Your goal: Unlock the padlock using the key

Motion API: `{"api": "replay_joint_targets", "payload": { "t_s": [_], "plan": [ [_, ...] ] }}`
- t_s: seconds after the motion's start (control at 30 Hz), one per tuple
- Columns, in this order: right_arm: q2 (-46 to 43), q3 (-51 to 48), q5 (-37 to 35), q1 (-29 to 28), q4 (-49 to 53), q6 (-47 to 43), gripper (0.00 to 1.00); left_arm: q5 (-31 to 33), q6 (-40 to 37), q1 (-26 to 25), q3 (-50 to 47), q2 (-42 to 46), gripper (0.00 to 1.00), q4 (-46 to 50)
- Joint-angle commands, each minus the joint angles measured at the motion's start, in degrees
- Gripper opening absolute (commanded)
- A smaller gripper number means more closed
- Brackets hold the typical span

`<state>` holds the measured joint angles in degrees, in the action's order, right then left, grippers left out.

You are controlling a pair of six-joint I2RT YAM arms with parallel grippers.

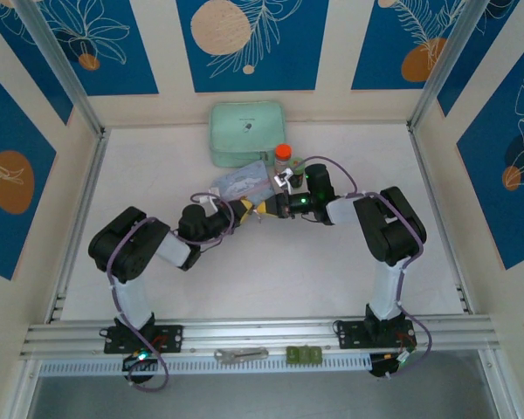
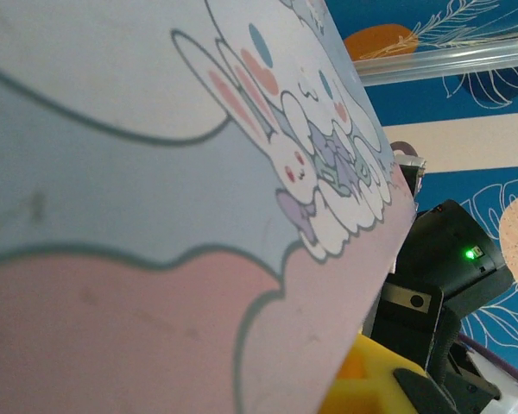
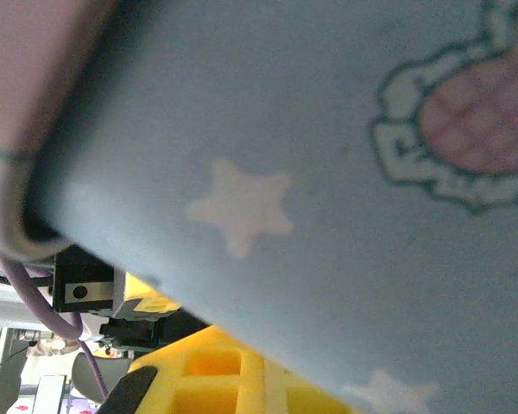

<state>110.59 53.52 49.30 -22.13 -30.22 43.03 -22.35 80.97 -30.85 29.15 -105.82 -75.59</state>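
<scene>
Okay, L to R for you. Your left gripper (image 1: pixel 253 209) sits mid-table (image 1: pixel 271 279), well off every edge. Its jaws are all but closed, and what's pinched between them, if anything, I can't tell from the top cam. Just beyond it, toward the far edge, is the light blue tin (image 1: pixel 238 183). It's so close to both wrist cams that the cartoon print crowds the lens, so you've got next to no close-up help for fine alignment. Between the two claws' tips is the padlock (image 1: pixel 285 181), I reckon, but too tiny to be sure. The key I can't tell apart at this size, so no saying which claw has it. Your right gripper (image 1: pixel 276 207) is fully closed, nose to nose w/ the left one.

What could bite you:
- Fingers clash. The two claws are that tight together, so any sideways nudge bumps one into the other.
- Thin key twists or slips in a pinch grip if it meets the keyway off-line.
- A bump against the tin knocks the lock off your line.
- The small jar (image 1: pixel 283 155) stands just beside the tin's right end, near the right wrist. A wide swing there prob tips it.
</scene>
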Motion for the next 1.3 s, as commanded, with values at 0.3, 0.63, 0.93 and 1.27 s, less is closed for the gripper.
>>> {"api": "replay_joint_targets", "payload": {
  "t_s": [0.3, 0.63, 0.93, 1.27],
  "plan": [
    [-0.6, 1.4, -13.3, -2.8, -7.4, 3.8, 0.0, -18.0, 0.2, -4.7, 0.8, 1.1, 0.0, -5.1],
    [2.0, -0.2, -17.6, -5.8, -16.6, 11.2, 0.0, -14.8, 0.6, -4.8, 0.3, 1.2, 0.0, -5.1],
    [0.3, -1.6, -18.1, -5.8, -13.4, 11.7, 0.0, -13.5, -0.9, -4.0, 1.1, 0.9, 0.0, -5.1],
    [-1.6, -2.7, -17.3, -6.8, -9.6, 12.4, 0.0, -13.5, -1.3, -2.9, 1.5, 0.8, 0.0, -5.1]
  ]
}}
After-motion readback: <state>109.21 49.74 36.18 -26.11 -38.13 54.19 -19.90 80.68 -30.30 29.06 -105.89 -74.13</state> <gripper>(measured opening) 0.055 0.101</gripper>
